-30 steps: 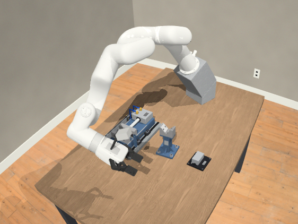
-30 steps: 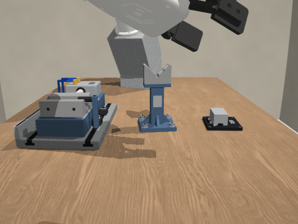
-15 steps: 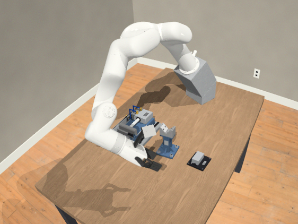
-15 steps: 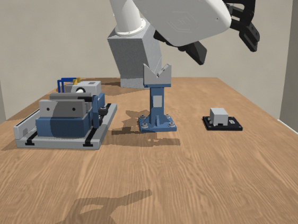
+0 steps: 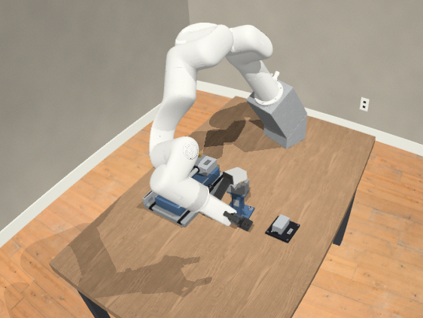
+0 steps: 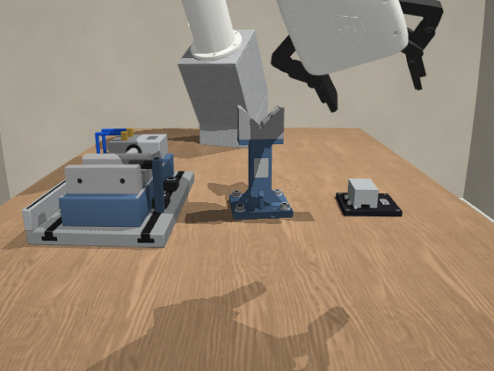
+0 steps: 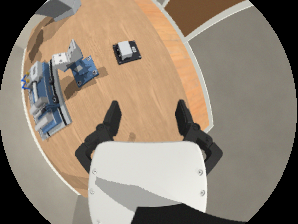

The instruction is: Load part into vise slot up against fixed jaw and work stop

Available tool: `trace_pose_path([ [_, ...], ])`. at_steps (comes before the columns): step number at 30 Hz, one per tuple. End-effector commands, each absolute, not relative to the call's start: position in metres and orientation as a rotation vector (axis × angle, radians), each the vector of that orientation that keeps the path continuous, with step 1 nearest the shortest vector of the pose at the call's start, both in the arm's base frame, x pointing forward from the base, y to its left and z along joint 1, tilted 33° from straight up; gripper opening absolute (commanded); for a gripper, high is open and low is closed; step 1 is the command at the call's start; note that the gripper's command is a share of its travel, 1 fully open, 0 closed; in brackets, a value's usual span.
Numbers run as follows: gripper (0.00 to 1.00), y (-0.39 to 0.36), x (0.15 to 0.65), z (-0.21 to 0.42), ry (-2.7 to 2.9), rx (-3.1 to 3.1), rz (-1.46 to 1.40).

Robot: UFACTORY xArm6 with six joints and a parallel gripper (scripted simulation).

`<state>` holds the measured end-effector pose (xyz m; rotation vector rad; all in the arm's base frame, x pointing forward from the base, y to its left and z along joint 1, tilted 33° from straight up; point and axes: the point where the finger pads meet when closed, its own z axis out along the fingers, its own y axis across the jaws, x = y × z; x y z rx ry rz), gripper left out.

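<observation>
The part (image 6: 362,192), a small light grey block, sits on the black infeed plate (image 6: 367,207) at the right of the table. Its top face looks plain, and a notch seems to show along its lower edge. It also shows in the top view (image 5: 281,224) and in the wrist view (image 7: 125,50). My gripper (image 6: 374,85) is open and empty. It hangs high above the table, apart from the part, and its black fingers point down (image 7: 148,116). The vise (image 6: 110,193) stands open at the left. The arm partly hides it in the top view (image 5: 181,203).
The blue V-block stand (image 6: 260,167) is bolted down between the vise and the infeed plate, with its grey V on top. The arm's grey base box (image 6: 224,88) stands at the back of the table. Blue air hoses (image 6: 103,136) run behind the vise.
</observation>
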<state>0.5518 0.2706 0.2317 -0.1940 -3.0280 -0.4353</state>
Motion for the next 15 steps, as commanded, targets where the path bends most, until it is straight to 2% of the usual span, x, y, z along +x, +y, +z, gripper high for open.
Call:
trace_pose_path([
  [1, 1.00, 0.273, 0.532, 0.219, -3.123, 0.000, -0.294],
  [15, 1.00, 0.274, 0.496, 0.199, -3.176, 0.476, 0.009],
])
